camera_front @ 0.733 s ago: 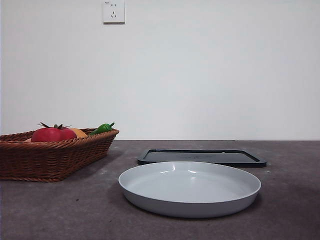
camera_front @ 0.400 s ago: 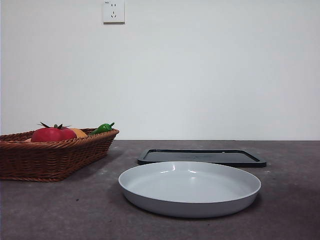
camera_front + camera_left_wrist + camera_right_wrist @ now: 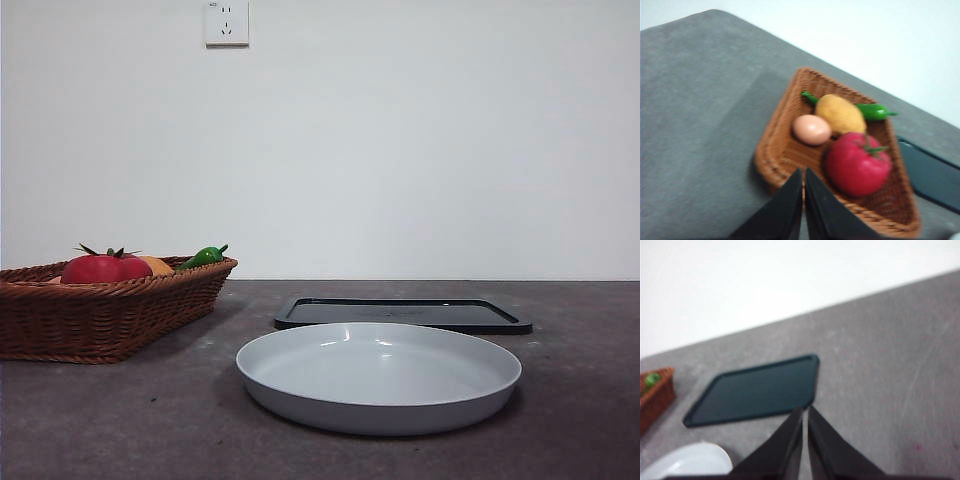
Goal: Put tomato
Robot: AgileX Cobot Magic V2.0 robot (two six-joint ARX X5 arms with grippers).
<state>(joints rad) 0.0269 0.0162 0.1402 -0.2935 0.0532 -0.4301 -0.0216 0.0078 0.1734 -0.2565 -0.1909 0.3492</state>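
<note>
The glossy red tomato with a spiky green stem lies in the brown wicker basket at the table's left. My left gripper hovers short of the basket's near edge, shut and holding nothing, a short way from the tomato. My right gripper is shut too, high over the table well short of the black tray. Neither arm shows in the front view.
An orange round fruit, a pale egg and a green pepper share the basket. A grey plate sits front centre, with the black tray behind it. A wall stands at the back.
</note>
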